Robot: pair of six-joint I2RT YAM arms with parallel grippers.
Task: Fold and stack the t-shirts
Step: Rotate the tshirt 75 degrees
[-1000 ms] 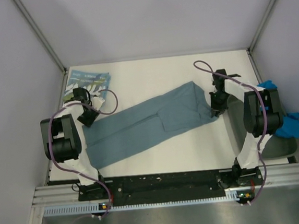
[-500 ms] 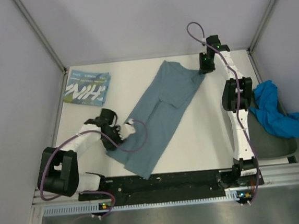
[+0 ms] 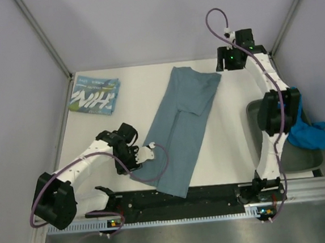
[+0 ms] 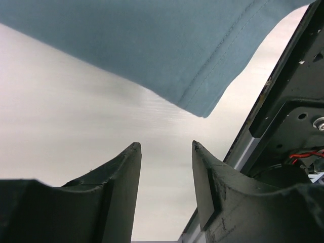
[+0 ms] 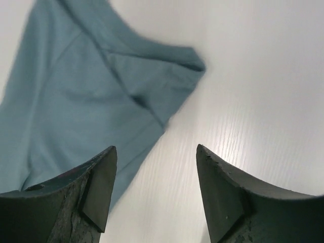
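Slate-teal t-shirt [image 3: 183, 125] rotated (lying flat).

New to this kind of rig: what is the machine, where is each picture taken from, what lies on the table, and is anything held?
Two robot arms are bolted at the near edge of a white table. The wide picture looks down from above and behind them: left arm on the left, right arm on the right. The other two come from a camera on each wrist, looking past that arm's own dark jaws. A slate-teal t-shirt lies spread diagonally across the middle, a folded NIH t-shirt at the far left, a crumpled bright blue t-shirt on a dark tray at the right. Both pairs of jaws stand open; nothing is held.
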